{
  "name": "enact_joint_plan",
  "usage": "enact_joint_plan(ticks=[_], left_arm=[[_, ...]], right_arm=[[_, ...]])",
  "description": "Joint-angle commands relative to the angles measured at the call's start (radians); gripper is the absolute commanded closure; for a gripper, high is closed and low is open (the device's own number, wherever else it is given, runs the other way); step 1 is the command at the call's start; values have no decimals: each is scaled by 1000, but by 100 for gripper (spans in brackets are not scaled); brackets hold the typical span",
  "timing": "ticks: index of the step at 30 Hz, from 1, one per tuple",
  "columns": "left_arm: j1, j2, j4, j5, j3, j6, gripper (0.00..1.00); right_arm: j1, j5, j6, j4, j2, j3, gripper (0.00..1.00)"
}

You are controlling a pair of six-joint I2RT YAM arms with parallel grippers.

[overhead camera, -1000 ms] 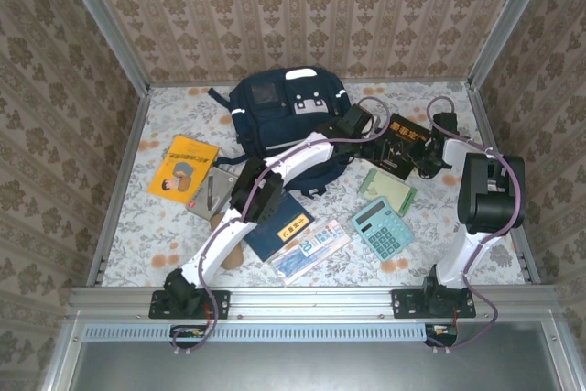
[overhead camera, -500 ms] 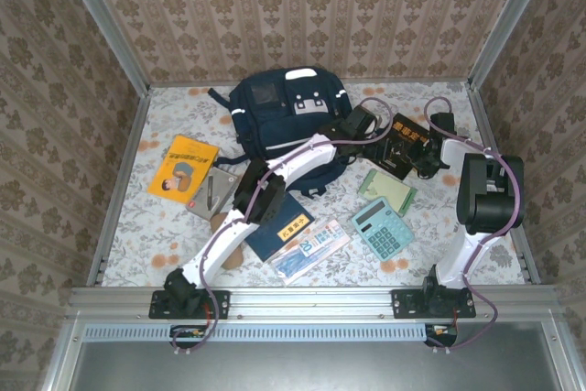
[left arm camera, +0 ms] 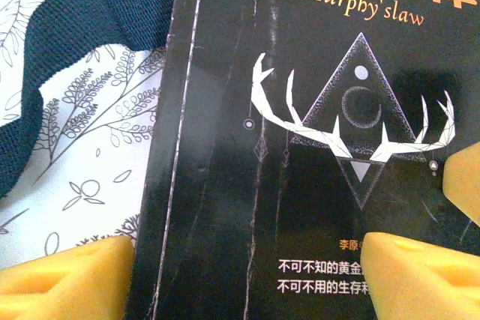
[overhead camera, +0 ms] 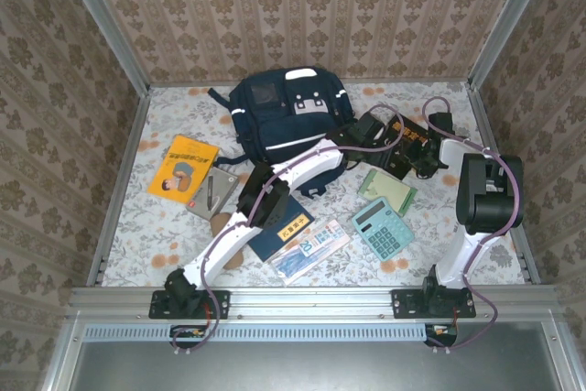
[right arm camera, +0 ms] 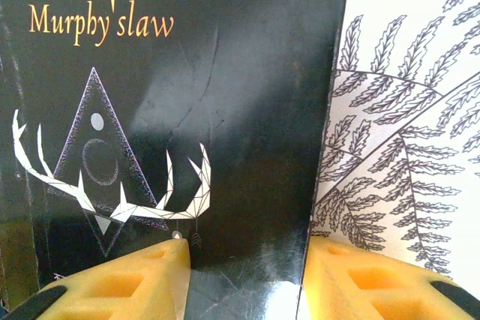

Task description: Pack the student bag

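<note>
The student bag (overhead camera: 284, 112), a navy backpack with white patches, lies at the back middle of the table. To its right lies a black book (overhead camera: 409, 146) titled "Murphy's law" (left arm camera: 315, 110) (right arm camera: 172, 103). My left gripper (overhead camera: 377, 132) is over the book's left part, open (left arm camera: 251, 275): one yellow pad sits off the spine over the cloth, the other over the cover. My right gripper (overhead camera: 424, 160) is open (right arm camera: 244, 275) across the book's right edge, with one pad on the cover and one on the cloth. A dark bag strap (left arm camera: 60, 43) lies beside the spine.
An orange book (overhead camera: 183, 168), a grey notebook with a pen (overhead camera: 212, 191), a navy booklet (overhead camera: 279, 226), a clear pouch (overhead camera: 311, 249), a calculator (overhead camera: 383, 228) and a green notepad (overhead camera: 386, 190) lie on the patterned cloth. Metal rails bound the table.
My left gripper has turned and opened a little over the black book's left part. The right arm and the book have barely moved.
</note>
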Motion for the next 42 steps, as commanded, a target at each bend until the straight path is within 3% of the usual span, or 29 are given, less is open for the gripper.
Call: enact_joint_plan(ticks=[1, 14, 29, 32, 36, 42], left_arm=[[17, -48, 0, -29, 30, 38, 20], [67, -35, 55, 35, 25, -3, 21], [13, 8, -138, 215, 6, 36, 26], [7, 3, -126, 392, 0, 24, 32], [13, -53, 51, 667, -58, -97, 33], [50, -139, 438, 855, -220, -369, 36]], right_arm=[[18, -21, -12, -67, 10, 13, 57], [18, -34, 2, -58, 28, 21, 57], [18, -57, 5, -46, 35, 23, 56], [18, -73, 11, -30, 41, 16, 56], [18, -92, 20, -11, 46, 4, 57], [18, -101, 19, -7, 36, 4, 57]])
